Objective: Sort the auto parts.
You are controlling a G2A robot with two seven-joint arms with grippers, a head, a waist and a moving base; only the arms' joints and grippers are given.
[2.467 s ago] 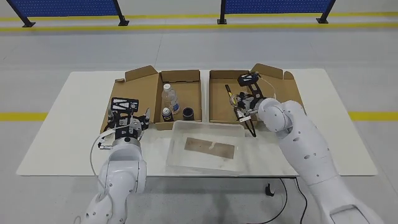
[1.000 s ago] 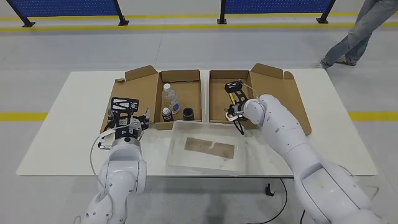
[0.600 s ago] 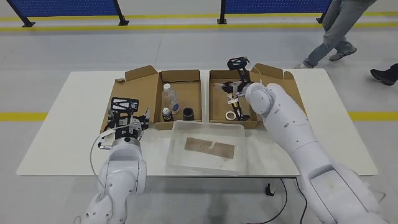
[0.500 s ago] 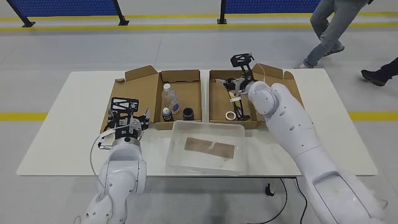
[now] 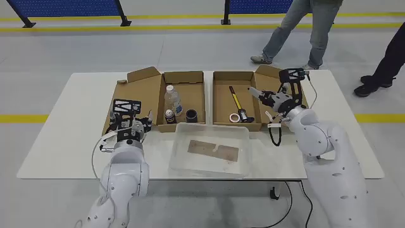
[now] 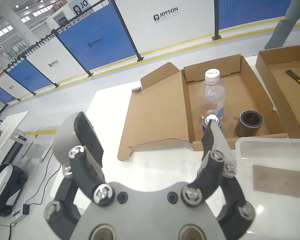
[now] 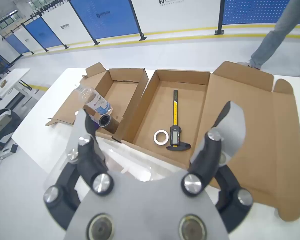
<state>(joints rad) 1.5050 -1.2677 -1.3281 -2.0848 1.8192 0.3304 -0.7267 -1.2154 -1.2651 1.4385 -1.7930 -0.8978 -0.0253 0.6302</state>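
**Right claw** [image 7: 155,116]: jaws spread wide and empty. It is held above the opened lid flap [image 7: 255,126] of the right cardboard box [image 7: 182,77], just beside that box's outer wall.

**Left claw** [image 6: 145,123]: jaws spread wide, nothing held. It is over bare white worktop [image 5: 63,133], near the front corner of the lid flap [image 6: 157,116] of the left cardboard box [image 6: 230,64].

**Right box, contents**
- One digital caliper [image 7: 174,118], black with a yellow scale. It lies flat along the box floor, display end toward the robot.
- One ring of pale tape [image 7: 161,137]. It lies flat just beside the caliper's display end, on the side toward the left box.

**Left box, contents**
- One clear plastic bottle [image 6: 212,96] with a white cap, standing upright.
- One small can [image 5: 169,114], upright, immediately in front of the bottle. Whether the two touch cannot be told.
- One dark, hollow cylindrical part [image 6: 248,124], upright near the front wall, set apart from the can.

**Boxes**: two, side by side at the middle of the worktop. The inner walls are adjacent, and each lid is folded outward and flat.

**Clear plastic tray** [image 6: 265,146]: on the worktop in front of the boxes, between the two arms. It contains one flat brown rectangular piece [image 6: 280,181] lying on its floor.
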